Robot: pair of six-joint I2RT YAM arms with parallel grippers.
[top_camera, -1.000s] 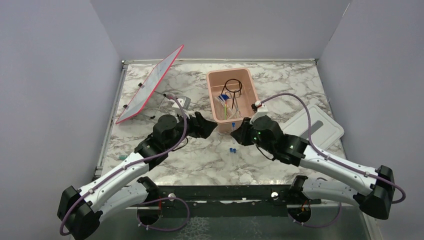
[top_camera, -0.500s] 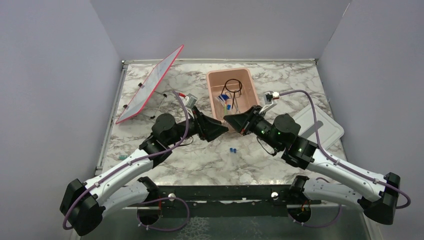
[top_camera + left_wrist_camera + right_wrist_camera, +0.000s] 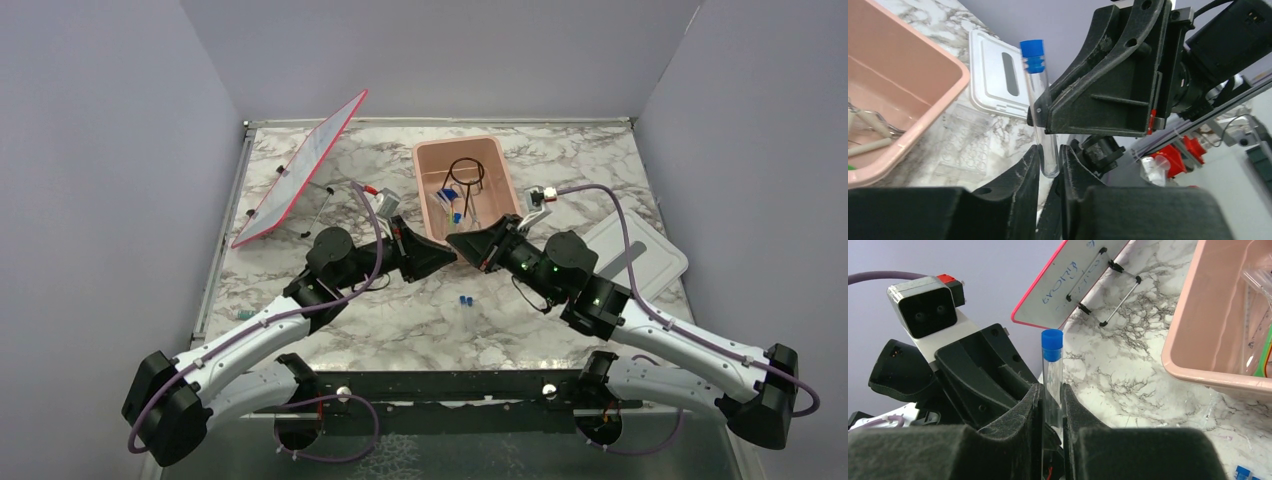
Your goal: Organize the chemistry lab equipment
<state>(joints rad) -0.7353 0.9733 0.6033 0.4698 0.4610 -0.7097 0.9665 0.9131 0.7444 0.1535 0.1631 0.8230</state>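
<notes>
- The tube is off the bench, upright and shared by both arms.
- Your right fingers are clamped on its body. Your left fingers are pressed together on its rounded bottom end.
- The blue cap stands above both sets of fingers and clear of every pad. Neither grip can twist or pull it loose.
- This reads as a hand-over. With grips at two heights, one arm can let go while the other bears the tube.
- Your left fingers cover only the lowest part of the tube, which is a shallow hold on a smooth wall. The tube could pivot once the right fingers part, so check that the left hold is firm before you release.
- The tub sits just beyond the meeting fingertips, and its near corner is almost under them. A short carry from here should end inside it.
- The ring stand lies in the tub with other small items too small to name.
- The lid lies flat on the bench, well apart on the outer side of your right fingers. That leaves the tub open for loading.
- Two small blue bits lie on the bench below the fingers, on your side. They are not yet put away.
</notes>
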